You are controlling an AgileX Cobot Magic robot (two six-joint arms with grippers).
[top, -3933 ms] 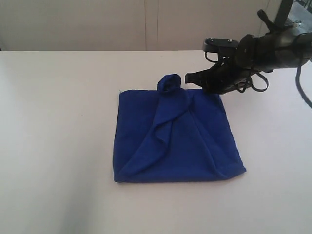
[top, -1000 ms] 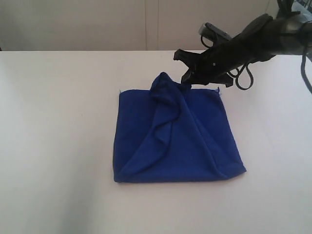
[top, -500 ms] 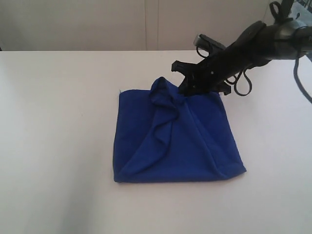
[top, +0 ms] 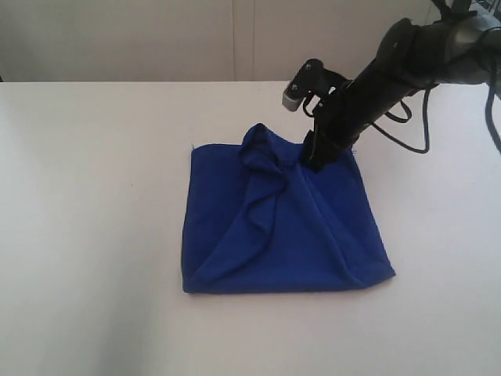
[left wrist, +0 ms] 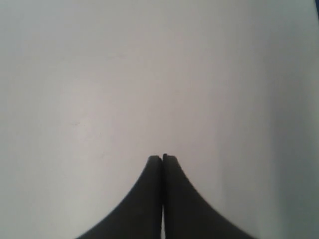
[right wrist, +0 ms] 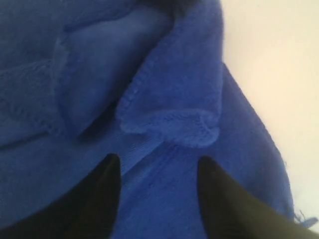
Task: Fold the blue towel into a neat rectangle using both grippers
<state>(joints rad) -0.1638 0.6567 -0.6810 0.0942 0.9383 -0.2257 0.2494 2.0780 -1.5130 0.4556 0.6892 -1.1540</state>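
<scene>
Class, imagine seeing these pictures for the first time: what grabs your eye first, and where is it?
The blue towel, loosely folded with a bunched ridge, lies on the white table. At its far edge the right end effector points down at a rumpled peak, jaws spread, gripping nothing. The left end effector is shut over bare tabletop.

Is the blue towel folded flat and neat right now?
Folded, not neat: the blue towel lies roughly square, but a ridge of cloth bunches up at one edge, under the open right gripper.
</scene>
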